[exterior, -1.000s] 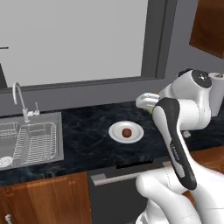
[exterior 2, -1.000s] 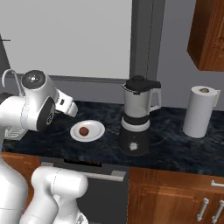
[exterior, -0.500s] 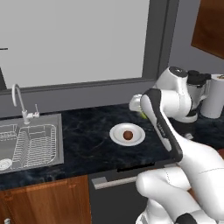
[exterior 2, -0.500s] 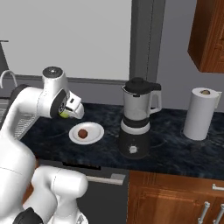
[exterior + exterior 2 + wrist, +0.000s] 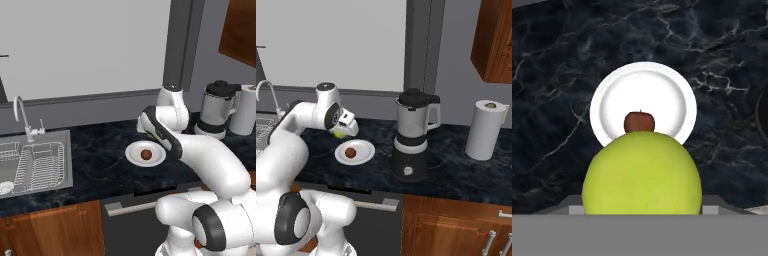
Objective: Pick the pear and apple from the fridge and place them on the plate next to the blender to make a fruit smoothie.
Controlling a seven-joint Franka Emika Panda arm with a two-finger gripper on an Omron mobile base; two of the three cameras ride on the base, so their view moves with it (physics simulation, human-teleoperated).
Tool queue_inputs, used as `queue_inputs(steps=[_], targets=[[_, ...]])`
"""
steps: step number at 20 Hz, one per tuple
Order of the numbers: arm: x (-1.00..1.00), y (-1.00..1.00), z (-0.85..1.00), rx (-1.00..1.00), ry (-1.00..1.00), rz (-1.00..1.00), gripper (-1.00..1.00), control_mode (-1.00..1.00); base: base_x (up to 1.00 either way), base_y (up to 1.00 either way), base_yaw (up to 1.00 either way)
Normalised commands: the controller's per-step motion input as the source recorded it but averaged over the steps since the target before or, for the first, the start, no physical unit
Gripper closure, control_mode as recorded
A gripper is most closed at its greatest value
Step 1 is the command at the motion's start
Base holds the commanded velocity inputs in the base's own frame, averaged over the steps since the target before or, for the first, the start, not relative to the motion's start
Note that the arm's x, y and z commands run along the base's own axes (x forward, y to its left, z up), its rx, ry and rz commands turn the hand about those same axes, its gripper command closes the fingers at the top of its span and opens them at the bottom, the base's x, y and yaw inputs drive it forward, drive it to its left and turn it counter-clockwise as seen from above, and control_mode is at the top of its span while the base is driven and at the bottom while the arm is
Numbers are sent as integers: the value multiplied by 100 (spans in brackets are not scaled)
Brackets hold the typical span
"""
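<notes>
yellow-green and large in our hand view, the pear (image 5: 642,172) sits clamped in our fingers (image 5: 340,133), held above the near edge of the plate (image 5: 672,102). we see the apple (image 5: 639,121) resting on that white plate on the dark marble tabletop (image 5: 456,170), with the blender (image 5: 412,135) just beside the plate. a paper-towel roll (image 5: 485,130) stands well apart.

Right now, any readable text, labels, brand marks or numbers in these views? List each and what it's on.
None readable.
blender: a pale round mark on its dark base, too small to read as a sign.
paper-towel roll: plain white, no print.
plate, apple, pear: no labels or stickers.
</notes>
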Motion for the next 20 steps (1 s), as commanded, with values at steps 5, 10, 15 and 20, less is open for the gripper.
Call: queue_inputs(steps=[5,10,15,20], targets=[[65,22,-72,-6,14,0,100,-100,0,0,0],[24,-40,-47,0,12,2,100,-100,0,0,0],[15,-41,-13,0,7,0,100,-100,0,0,0],[39,0,-46,0,11,0,100,-100,0,0,0]])
